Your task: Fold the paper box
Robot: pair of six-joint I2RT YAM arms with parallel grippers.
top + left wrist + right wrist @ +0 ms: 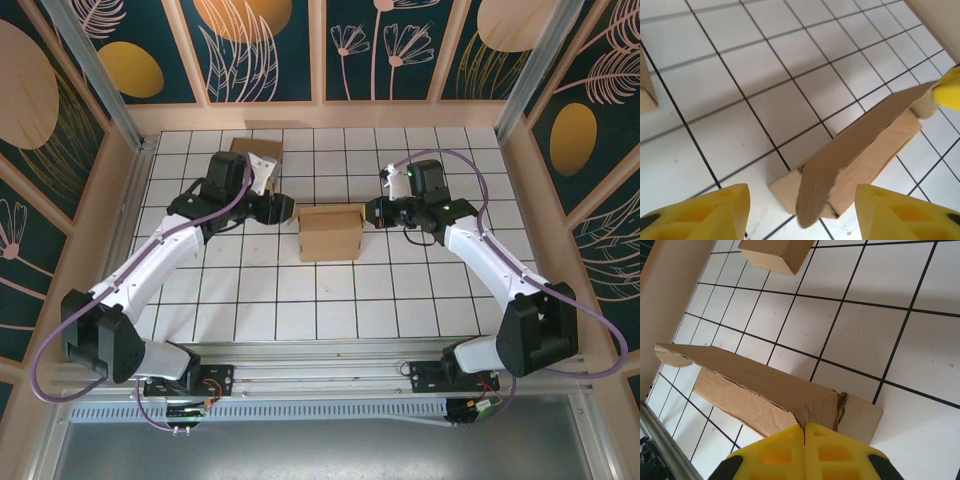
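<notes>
Box [330, 232] meets the right claw [371, 213] at its right end: the yellow fingers [835, 455] are pressed together with no gap, their tips right at the end wall's upright corner fold. Whether a thin edge of card is nipped between them cannot be told. The left claw [287, 210] hovers just off the opposite end, its fingers [715, 212] spread wide and touching nothing, with the end of the box [860, 145] sitting between them in its wrist view.

The box lies near the middle of the table [300, 300], a little towards the table's back edge. Its long axis runs left to right across the table, one short end facing each claw. It is plain brown card, only partly folded. A long top panel slopes up from the body like a half-raised lid, its free edge ragged. At the left end a rounded flap hangs down loose over the end wall.

A second box [262, 155] of the same brown card sits near the table's back edge, left of centre, partly behind the left arm.
</notes>
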